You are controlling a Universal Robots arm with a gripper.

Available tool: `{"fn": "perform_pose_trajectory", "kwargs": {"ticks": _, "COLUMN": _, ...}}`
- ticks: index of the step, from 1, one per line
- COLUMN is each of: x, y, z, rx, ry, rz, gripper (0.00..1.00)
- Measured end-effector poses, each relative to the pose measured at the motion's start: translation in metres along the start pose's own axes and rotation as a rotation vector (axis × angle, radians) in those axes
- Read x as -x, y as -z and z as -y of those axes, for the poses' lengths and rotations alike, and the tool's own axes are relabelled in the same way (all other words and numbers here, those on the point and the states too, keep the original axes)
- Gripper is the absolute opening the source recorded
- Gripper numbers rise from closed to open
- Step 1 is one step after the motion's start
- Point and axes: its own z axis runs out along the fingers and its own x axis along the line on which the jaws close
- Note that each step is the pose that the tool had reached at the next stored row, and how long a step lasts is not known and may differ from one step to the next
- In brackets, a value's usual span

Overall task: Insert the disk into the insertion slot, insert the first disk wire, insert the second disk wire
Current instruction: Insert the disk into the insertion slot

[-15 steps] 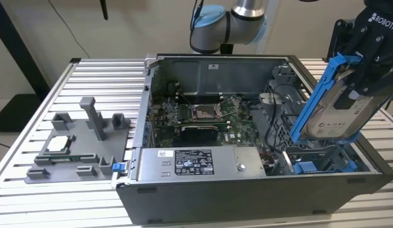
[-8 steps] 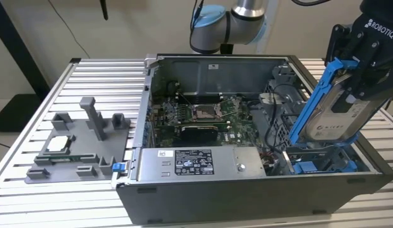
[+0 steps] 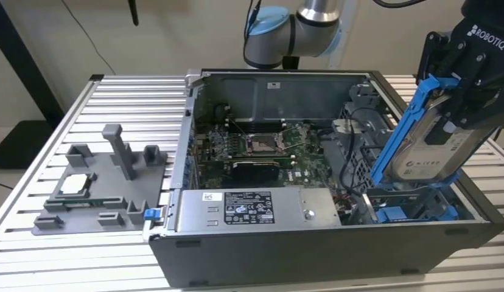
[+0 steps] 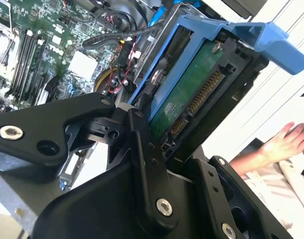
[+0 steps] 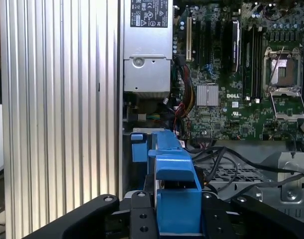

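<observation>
Here, 1 disk (image 3: 427,146) is held in the gripper (image 3: 459,103), whose fingers are closed narrowly on the upper part of its blue carrier bracket. In the exterior view the disk is seen tilted, with its top leaning toward the exterior view's right. Its lower edge is placed just above the insertion slot (image 3: 406,210), at the near corner of the computer case (image 3: 317,255) on that side. Whether that edge touches the blue rails cannot be told.

Little open room is left around it. The case's side wall is found just beside the disk on the exterior view's right. A grey metal cage (image 3: 358,164) and black cables (image 3: 358,121) stand close on the other side. Above the case the space is open, and the 1 arm (image 3: 305,24) is seen behind the back wall.

In the second wrist view the disk's green circuit board (image 4: 191,94) is shown with its connector edge, and the carrier's blue tab (image 4: 276,40) juts past the case wall. 1 hand (image 4: 286,142) of a person is seen outside the case, well apart from the disk.

In the first wrist view the carrier (image 5: 174,189) is seen end-on between the black fingers (image 5: 142,219).

Inside the case 1 motherboard (image 3: 260,146) with 1 processor socket (image 3: 259,143) and 1 power supply (image 3: 252,210) are counted. On the slatted table (image 3: 114,97), at the exterior view's left, 1 grey fixture (image 3: 122,152) is set with 1 square chip (image 3: 76,184) on it, well apart from the gripper.
</observation>
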Motion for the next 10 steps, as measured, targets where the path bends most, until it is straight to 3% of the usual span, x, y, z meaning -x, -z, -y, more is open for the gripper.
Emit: {"fn": "perform_pose_trajectory", "kwargs": {"ticks": 10, "x": 0.0, "y": -0.0037, "z": 0.0002, "rx": 0.0, "ry": 0.0, "rz": 0.0, "gripper": 0.0}}
